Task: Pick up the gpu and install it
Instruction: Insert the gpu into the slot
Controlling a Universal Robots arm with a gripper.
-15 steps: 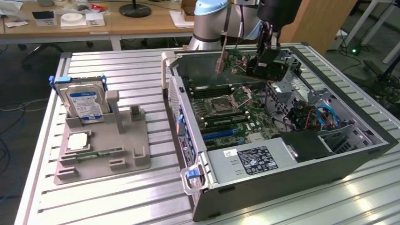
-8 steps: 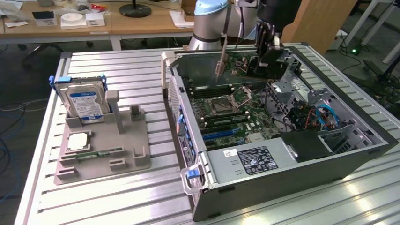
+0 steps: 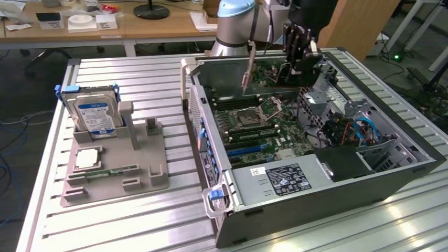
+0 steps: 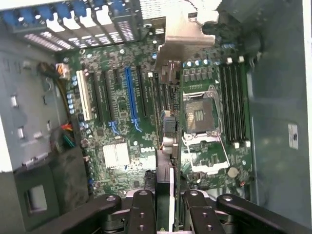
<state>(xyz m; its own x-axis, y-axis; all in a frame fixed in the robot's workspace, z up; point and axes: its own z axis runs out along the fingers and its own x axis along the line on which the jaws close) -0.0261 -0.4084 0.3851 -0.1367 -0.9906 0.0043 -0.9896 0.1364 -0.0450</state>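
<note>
On the exterior view's left, a gray fixture (image 3: 140,173) sits on the slatted metal table (image 3: 126,220). A hard drive (image 3: 94,113) with a blue-and-white label stands upright in the fixture's back corner. In front of it a processor chip (image 3: 87,157) lies flat, with a narrow memory stick (image 3: 115,171) beside it.

Just to the right of the fixture is the open computer case (image 3: 315,210), lying on its side. The motherboard (image 3: 252,131) faces up, with its processor socket (image 3: 263,109) near the middle. The power supply (image 3: 280,179) fills the near corner of the case.

Over the far end of the case, the gpu (image 3: 284,76) hangs on edge above the board, its silvery end bracket toward the exterior view's left. The gripper (image 3: 299,65) reaches down from above and is clamped on the card.

The wrist view looks along the card. The gripper (image 4: 165,195) has a finger pressed to each face of the gpu (image 4: 168,122). The card runs away edge-on to its bracket, over the motherboard (image 4: 122,122) between the long blue slot (image 4: 130,97) and the processor socket (image 4: 200,114). The card's lower edge is still well above the board, clear of the slots.

Farther to the exterior view's right, blue cables (image 3: 360,131) curl inside the case.
</note>
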